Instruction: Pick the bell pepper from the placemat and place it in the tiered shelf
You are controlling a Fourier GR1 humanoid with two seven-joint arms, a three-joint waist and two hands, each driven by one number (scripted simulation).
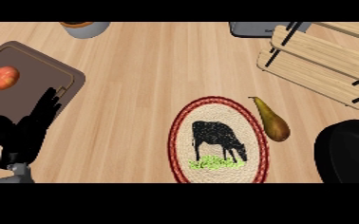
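Note:
An oval woven placemat [184,123] with a red rim and a black cow picture lies at the lower middle of the counter; nothing rests on it. No bell pepper shows. A brown-green pear-shaped fruit [273,122] lies on the counter just off the mat's right edge. The wooden tiered shelf [316,61] stands at the upper right. My left hand [32,126] rests open at the lower left, fingers up. A round black pan shows at the lower right edge, below the shelf; my right hand and whatever it may hold are out of view.
A dark brown board [42,76] at the left edge carries a red-orange fruit [7,77]. A grey bowl [85,28] sits at the top left. A grey appliance [256,29] stands behind the shelf.

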